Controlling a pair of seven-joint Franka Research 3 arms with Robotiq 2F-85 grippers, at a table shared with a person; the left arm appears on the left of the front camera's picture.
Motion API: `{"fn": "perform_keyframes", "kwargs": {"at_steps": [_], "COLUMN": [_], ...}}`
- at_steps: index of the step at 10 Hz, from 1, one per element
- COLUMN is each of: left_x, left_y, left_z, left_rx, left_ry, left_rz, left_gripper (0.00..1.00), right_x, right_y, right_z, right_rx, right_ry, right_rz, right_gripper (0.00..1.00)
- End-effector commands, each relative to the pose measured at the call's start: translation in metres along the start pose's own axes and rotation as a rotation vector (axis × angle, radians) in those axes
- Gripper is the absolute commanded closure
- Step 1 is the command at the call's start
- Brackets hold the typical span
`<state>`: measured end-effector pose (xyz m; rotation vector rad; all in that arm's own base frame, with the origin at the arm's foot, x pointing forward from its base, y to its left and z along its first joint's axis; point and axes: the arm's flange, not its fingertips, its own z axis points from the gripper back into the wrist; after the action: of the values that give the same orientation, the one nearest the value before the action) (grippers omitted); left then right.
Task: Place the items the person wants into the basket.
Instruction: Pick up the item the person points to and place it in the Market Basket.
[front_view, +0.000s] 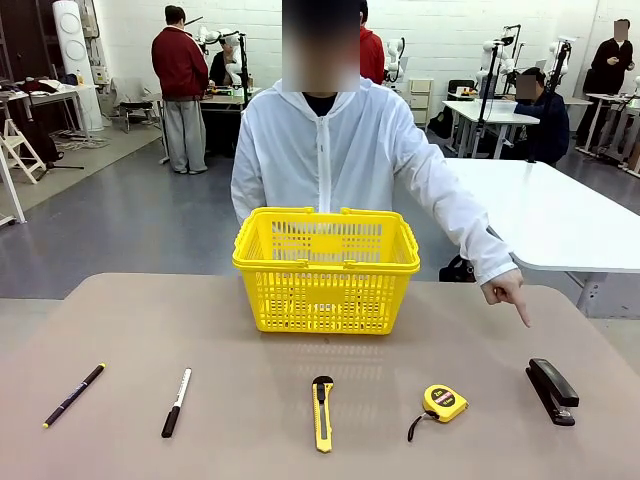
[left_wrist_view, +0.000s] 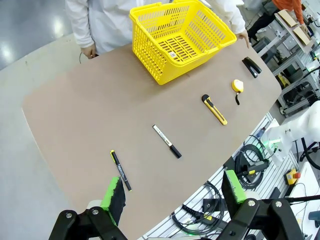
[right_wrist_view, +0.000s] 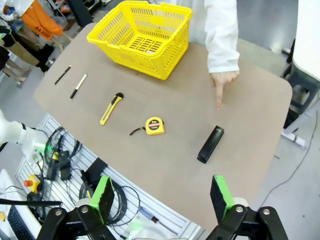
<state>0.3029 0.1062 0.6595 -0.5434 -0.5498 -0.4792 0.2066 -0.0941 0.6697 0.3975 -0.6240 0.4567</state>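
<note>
The yellow basket (front_view: 325, 300) stands at the table's far middle, in front of the person in a white jacket. A thin black pen (front_view: 74, 395) with a yellow end lies at the near left. The small yellow tape measure (front_view: 444, 402) lies right of centre. The person's hand (front_view: 508, 290) points a finger down at the table just beyond a black stapler (front_view: 552, 391). My left gripper (left_wrist_view: 174, 192) hangs open high above the pen (left_wrist_view: 120, 170). My right gripper (right_wrist_view: 162, 197) is open too, high over the near edge by the tape measure (right_wrist_view: 154, 125).
A white-and-black marker (front_view: 177, 402) and a yellow utility knife (front_view: 322, 412) lie in the row between pen and tape measure. Cables and equipment sit below the table's near edge (right_wrist_view: 100, 180). Other people and tables stand far behind.
</note>
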Motion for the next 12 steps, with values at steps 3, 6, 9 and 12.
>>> {"fn": "perform_keyframes", "kwargs": {"at_steps": [3,6,9,12], "left_x": [0.002,0.002,0.002,0.002], "left_y": [0.001,0.001,0.001,0.001], "left_z": [0.003,0.003,0.003,0.003], "left_rx": [-0.011,-0.011,-0.011,-0.011], "left_ry": [-0.001,-0.001,-0.001,-0.001], "left_rz": [-0.012,-0.012,-0.012,-0.012], "left_gripper": [0.00,0.00,0.00,0.00], "right_x": [0.030,0.042,0.042,0.043], "right_y": [-0.032,-0.072,-0.108,-0.120], "right_z": [-0.084,-0.167,-0.245,-0.308], "right_rx": [-0.060,-0.164,-0.252,-0.315], "right_ry": [0.378,0.554,0.540,0.530], "right_rz": [-0.184,-0.340,-0.391,-0.382], "right_gripper": [0.00,0.00,0.00,0.00]}}
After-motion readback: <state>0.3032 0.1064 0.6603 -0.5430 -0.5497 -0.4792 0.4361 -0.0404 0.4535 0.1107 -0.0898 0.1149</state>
